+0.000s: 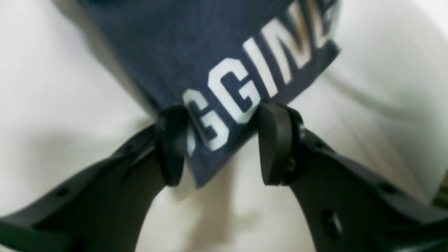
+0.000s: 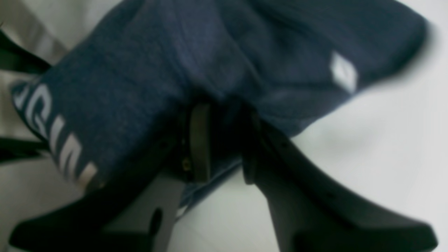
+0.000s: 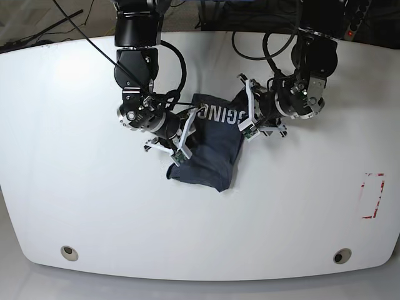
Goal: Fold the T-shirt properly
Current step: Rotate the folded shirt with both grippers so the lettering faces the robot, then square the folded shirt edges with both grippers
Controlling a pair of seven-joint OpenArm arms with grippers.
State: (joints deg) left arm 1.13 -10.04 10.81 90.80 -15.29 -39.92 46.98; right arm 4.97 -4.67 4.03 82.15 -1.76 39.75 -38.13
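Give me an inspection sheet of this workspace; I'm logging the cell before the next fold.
Surface: white table, two round holes near the front edge, red marking at one side.
Job's things: T-shirt, partly folded, lettering up, bunched between the arms.
Clutter: nothing seen.
Grippers: left tool part shut, fingers straddling the lettered edge; right tool has cloth between its fingers, but blur hides whether it is clamped.
Cables: black cables loop over the arms above the table.
Surroundings: dark floor and cords beyond the far edge.
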